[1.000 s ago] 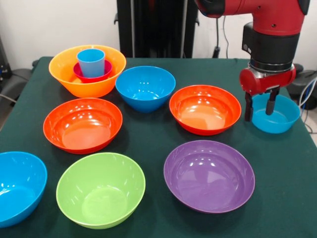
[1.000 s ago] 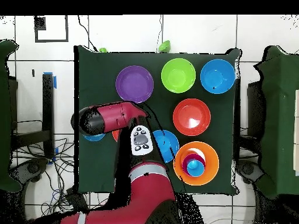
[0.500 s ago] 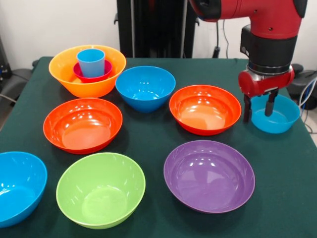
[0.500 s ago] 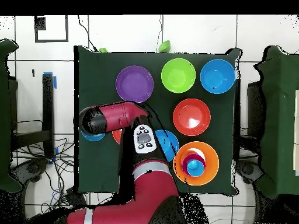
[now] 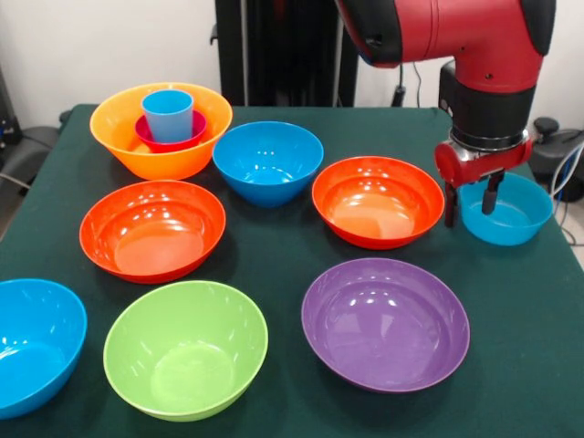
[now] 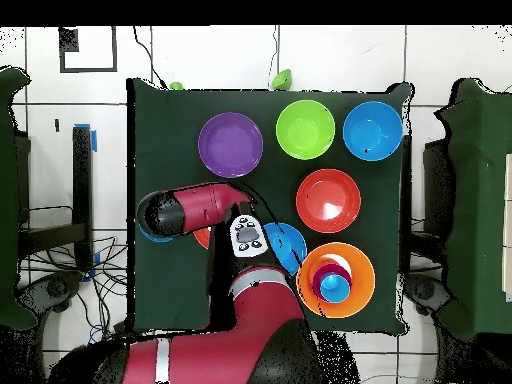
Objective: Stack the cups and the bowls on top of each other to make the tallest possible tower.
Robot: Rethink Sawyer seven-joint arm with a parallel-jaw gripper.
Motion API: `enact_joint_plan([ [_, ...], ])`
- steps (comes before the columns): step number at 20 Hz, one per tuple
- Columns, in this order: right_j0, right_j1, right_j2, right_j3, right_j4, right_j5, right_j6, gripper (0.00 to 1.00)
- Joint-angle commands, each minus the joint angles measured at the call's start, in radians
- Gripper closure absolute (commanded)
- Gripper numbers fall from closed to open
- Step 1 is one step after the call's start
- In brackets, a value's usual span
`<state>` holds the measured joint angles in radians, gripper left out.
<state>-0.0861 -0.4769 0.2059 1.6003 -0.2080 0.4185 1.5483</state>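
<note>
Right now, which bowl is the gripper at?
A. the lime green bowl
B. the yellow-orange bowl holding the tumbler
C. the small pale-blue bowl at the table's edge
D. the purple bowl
C: in the front view the gripper straddles the left rim of the small pale-blue bowl, one finger outside, one inside.

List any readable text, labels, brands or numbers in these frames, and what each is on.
None readable.
Bowls, cup and table cloth: no print or labels.
Arm's pale button panel: dark marks, too small to read.
Black square outline on the floor: a shape, no text.
</note>
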Motion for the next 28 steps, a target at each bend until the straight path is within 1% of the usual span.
enact_joint_plan([
  [1, 0.000, 0.075, 0.087, 0.037, -0.024, -0.014, 0.057, 0.00],
  [5, -0.004, 0.093, 0.094, 0.046, -0.025, -0.031, 0.062, 0.00],
  [9, -0.006, 0.067, 0.112, 0.083, -0.009, -0.014, 0.071, 0.00],
  [14, -0.001, 0.051, 0.120, 0.091, 0.001, 0.007, 0.074, 0.00],
  [18, 0.005, 0.077, 0.112, 0.070, -0.015, -0.028, 0.073, 0.00],
  [20, 0.009, 0.077, 0.110, 0.061, -0.039, -0.090, 0.073, 0.00],
  [21, 0.029, 0.075, 0.087, 0.046, -0.050, -0.080, 0.073, 0.00],
  [22, 0.035, 0.075, 0.079, 0.041, -0.052, -0.090, 0.076, 1.00],
  [25, 0.061, 0.072, 0.047, 0.029, -0.062, -0.087, 0.085, 1.00],
  [28, 0.069, 0.075, 0.035, 0.022, -0.065, -0.090, 0.079, 1.00],
])
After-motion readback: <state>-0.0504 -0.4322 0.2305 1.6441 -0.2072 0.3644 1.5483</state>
